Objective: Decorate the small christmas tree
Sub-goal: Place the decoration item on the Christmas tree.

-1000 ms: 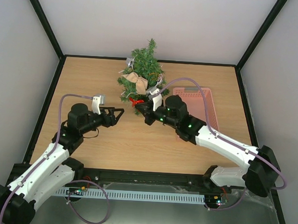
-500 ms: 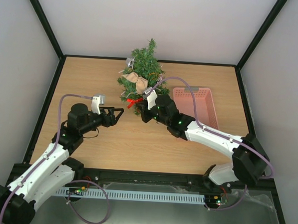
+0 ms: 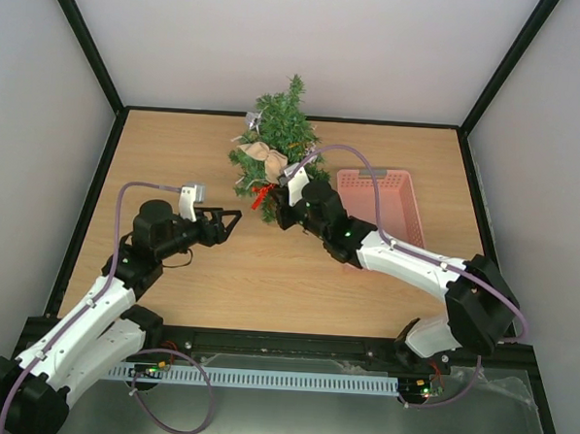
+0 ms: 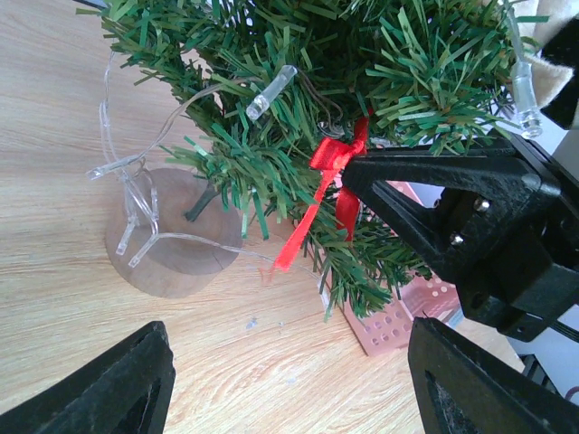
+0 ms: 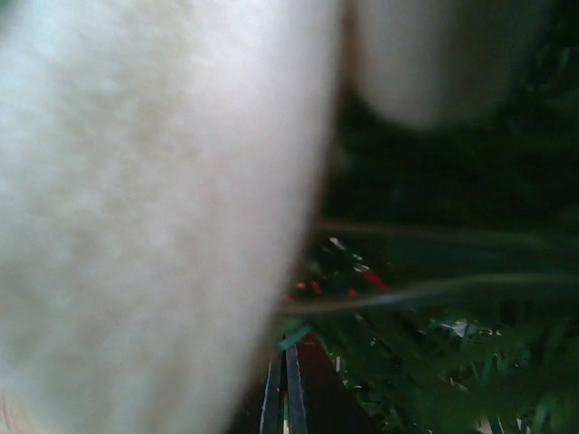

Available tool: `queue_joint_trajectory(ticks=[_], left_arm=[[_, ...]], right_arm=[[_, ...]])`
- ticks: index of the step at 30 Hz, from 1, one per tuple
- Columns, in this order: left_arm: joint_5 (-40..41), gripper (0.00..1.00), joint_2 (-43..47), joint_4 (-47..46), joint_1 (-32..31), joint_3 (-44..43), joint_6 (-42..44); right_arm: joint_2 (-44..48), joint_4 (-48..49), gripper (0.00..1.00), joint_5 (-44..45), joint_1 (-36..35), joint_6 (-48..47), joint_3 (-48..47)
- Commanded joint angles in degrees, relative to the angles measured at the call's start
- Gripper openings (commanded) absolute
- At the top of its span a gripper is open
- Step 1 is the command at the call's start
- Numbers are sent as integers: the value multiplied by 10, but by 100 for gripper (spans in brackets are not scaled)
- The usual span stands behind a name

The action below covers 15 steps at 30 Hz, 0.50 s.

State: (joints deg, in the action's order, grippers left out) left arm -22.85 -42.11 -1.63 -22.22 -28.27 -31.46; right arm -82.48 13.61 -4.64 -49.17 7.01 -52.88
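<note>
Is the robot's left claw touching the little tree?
No, the open left gripper sits off to the side of the small christmas tree, with a clear gap between them.

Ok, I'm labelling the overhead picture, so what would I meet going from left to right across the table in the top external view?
left hand → small christmas tree → pink basket
</note>
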Motion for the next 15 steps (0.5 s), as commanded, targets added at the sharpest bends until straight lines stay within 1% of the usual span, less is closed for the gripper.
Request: queue_joint_trajectory(ticks=[1,5,11,15], left_arm=[[2,72,-4,2,0,-6,10],[3,72,-5,5,0,-9,12],[3,72,-8,0,0,-7,10],[4,72,-7,1,0,-7,11]], right_arm=[[-13,15,3,17,8,-7,-19],[-13,14,6,22,10,-8,-17],[-4,10,18,14,11,-4,-19],[8,-11,20,10,11,4,-14]])
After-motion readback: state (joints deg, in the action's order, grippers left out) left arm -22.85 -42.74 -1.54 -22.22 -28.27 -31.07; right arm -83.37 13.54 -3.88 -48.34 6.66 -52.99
